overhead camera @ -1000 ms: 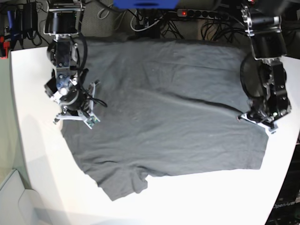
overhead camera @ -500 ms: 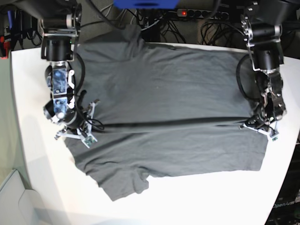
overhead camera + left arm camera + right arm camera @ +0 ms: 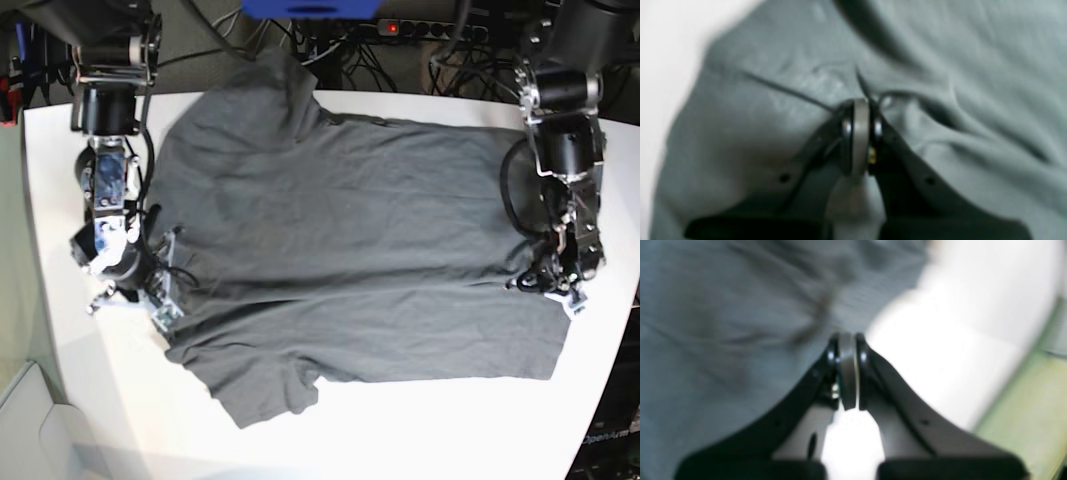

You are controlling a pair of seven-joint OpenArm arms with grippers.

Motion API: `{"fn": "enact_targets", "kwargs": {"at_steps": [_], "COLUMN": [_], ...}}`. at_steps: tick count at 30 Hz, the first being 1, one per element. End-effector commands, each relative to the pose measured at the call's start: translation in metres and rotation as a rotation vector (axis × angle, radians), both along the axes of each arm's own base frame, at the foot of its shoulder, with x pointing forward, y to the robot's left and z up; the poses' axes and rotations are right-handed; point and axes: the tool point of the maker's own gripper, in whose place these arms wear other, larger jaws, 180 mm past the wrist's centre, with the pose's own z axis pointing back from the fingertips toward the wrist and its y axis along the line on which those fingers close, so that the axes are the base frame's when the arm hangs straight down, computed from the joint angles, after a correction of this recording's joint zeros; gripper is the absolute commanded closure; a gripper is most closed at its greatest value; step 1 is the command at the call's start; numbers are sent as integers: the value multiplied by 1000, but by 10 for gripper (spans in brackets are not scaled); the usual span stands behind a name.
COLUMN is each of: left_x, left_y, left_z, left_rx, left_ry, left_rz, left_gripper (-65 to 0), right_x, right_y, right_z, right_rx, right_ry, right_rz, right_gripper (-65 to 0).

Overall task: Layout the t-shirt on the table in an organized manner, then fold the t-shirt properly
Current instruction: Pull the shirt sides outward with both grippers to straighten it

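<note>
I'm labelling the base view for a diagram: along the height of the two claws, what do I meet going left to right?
Bare white matte table → right arm's claw → dark charcoal-grey cloth t-shirt → left arm's claw.

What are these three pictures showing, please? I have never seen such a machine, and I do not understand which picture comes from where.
This is a robot with two arms. One picture looks down from above on a white table, where a dark grey t-shirt lies spread out. The other two come from small cameras on the arms' wrists, looking along each tool. The left tool, on the right side of the overhead picture, is shut on the t-shirt. The right tool is shut on the shirt's opposite edge, with bare table beside it. Both close pictures are blurred. Cables lie behind the table.
</note>
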Motion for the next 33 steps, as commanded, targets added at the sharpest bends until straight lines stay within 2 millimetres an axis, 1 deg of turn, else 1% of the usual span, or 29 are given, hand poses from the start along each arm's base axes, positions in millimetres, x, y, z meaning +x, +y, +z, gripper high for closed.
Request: {"fn": "enact_targets", "kwargs": {"at_steps": [1,4,5,7,9,10,12,14,17,19,21,25,28,30,33], "left_x": [14,27,31,40,60,65,68,78,84,87,85,85,85,85,84], "left_y": [-6,-14,-16,-22,-22,-21,-17,-11,-3,1,11,16,16,16,15], "left_z": [21,51,59,67,87,92,87,85,73,65,57,52,51,51,51], "left_rx": [-17,-11,-8,-4,18,28,35,43,53,58,88,115,115,112,111], "left_ry": [-43,-110,-132,-172,-247,-269,-276,-288,-284,-276,-255,-240,-242,-240,-237], "left_rz": [-19,-46,-51,-59,-59,-59,-47,-29,-4,10,18,16,16,16,16], "left_gripper": [0,0,0,0,0,-1,-2,-2,-2,-2,-2,-2,-2,-2,-2], "right_x": [22,29,33,40,54,58,69,78,85,85,84,80,70,72,64], "right_y": [7,11,12,16,23,24,25,31,39,42,45,47,36,36,21], "right_z": [32,41,44,40,35,30,23,18,16,12,8,-2,-21,-23,-37], "right_rx": [24,31,33,53,83,97,119,159,201,218,233,260,278,304,323], "right_ry": [-103,-128,-136,-117,-87,-62,-24,-5,-7,-4,-2,11,55,60,96], "right_rz": [18,28,29,27,23,18,10,21,41,50,58,65,48,47,19], "right_gripper": [0,0,0,0,0,0,0,0,0,0,0,0,0,0,0]}}
